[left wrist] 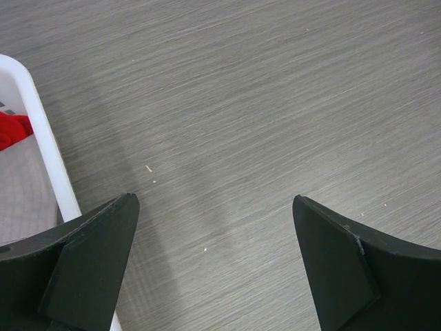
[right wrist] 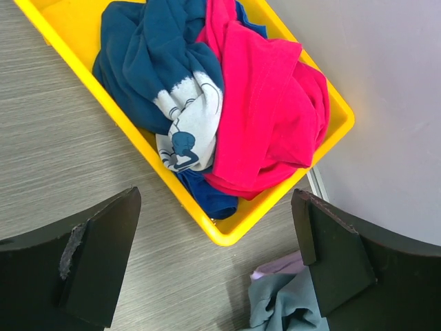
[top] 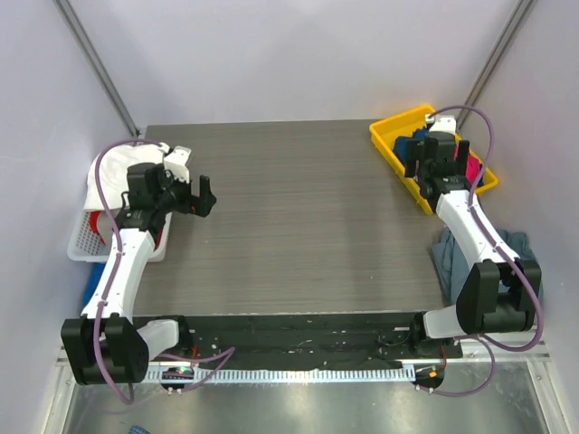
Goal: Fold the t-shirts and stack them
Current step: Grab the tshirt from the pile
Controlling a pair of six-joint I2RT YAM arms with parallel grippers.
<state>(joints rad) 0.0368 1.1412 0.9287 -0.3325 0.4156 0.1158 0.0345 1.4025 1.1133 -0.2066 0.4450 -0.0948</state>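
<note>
The grey wood-grain table (top: 298,226) is seen with its middle bare. The left arm (top: 122,262) is raised from the near left corner and the right arm (top: 470,226) from the near right corner. A yellow bin (top: 391,136) is set aslant at the far right corner, and a white basket (top: 86,242) is placed at the left edge, with a white cloth (top: 113,172) draped over its far end and a red cloth (left wrist: 10,131) lying inside it.

Two of the t-shirts are heaped together in the yellow bin: a pink-red t-shirt (right wrist: 269,117) is crumpled against the wall side of the bin, and a blue t-shirt (right wrist: 151,62) with a white print is bunched just beside it, touching it. A grey-blue t-shirt (right wrist: 282,303) is left in a loose pile at the right edge of the table, near the near right corner and just outside the bin, partly hidden by the right arm.

The left claw (left wrist: 213,201) is held over bare table just beside the basket rim, its jaws spread wide with nothing gripped. The right claw (right wrist: 215,196) is held above the near end of the yellow bin, its jaws likewise spread wide and nothing gripped between them
</note>
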